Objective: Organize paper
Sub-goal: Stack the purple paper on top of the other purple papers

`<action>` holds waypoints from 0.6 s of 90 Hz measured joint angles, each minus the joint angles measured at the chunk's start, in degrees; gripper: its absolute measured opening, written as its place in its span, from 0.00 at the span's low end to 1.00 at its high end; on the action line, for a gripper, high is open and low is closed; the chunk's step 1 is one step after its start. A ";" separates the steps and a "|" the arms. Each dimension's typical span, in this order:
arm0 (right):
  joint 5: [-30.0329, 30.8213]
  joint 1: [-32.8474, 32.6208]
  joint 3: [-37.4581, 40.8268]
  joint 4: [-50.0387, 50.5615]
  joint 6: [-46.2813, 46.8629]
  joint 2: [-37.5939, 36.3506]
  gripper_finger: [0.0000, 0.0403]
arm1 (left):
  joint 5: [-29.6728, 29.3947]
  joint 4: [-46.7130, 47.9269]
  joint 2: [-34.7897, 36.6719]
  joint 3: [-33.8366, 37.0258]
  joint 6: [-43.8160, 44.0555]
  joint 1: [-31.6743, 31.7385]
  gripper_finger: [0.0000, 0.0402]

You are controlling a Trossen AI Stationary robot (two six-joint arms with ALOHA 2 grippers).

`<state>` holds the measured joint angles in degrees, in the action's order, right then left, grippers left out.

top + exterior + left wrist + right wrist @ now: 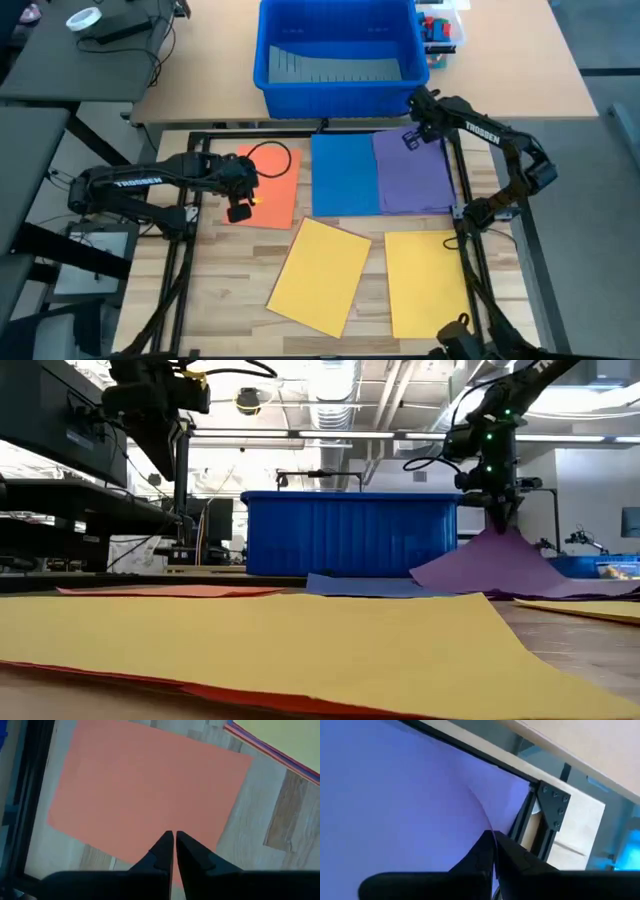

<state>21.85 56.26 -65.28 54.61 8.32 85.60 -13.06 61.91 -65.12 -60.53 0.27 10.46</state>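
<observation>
**Purple corner up, paper peeling off the tabletop**

Purple sheet (412,172) is in my right claw (412,135), fingers pinched together on its far corner, and in the low view that corner rises to a peak under the claw while the rest of the sheet trails down to the tabletop (240,275). It bends in a soft curve, so I judge it light, limp and easy to crease or tear; a corner or edge pinch is the only real hold on something this thin and flat.

Over on the other side my left claw (240,205) hovers above the orange sheet (272,185), fingertips together and holding nothing, as its wrist view shows.

Count them off from above: one orange at the left, one blue sheet (343,174) in the middle touching the purple one, and two yellows nearer the front, a tilted yellow sheet (320,275) and a straight yellow sheet (426,280) beside it. A thin red sheet (230,695) edges out from under the tilted yellow; how many lie there I can't tell. One blue bin (340,50) stands behind the papers.
</observation>
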 joint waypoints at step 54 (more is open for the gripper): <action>-1.65 -1.34 -0.07 0.90 15.45 1.99 0.00 | 0.00 -10.26 0.00 -0.02 2.79 -0.02 0.01</action>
<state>20.20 54.91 -65.34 55.51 23.78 87.59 -13.06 51.65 -65.12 -60.55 3.06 10.44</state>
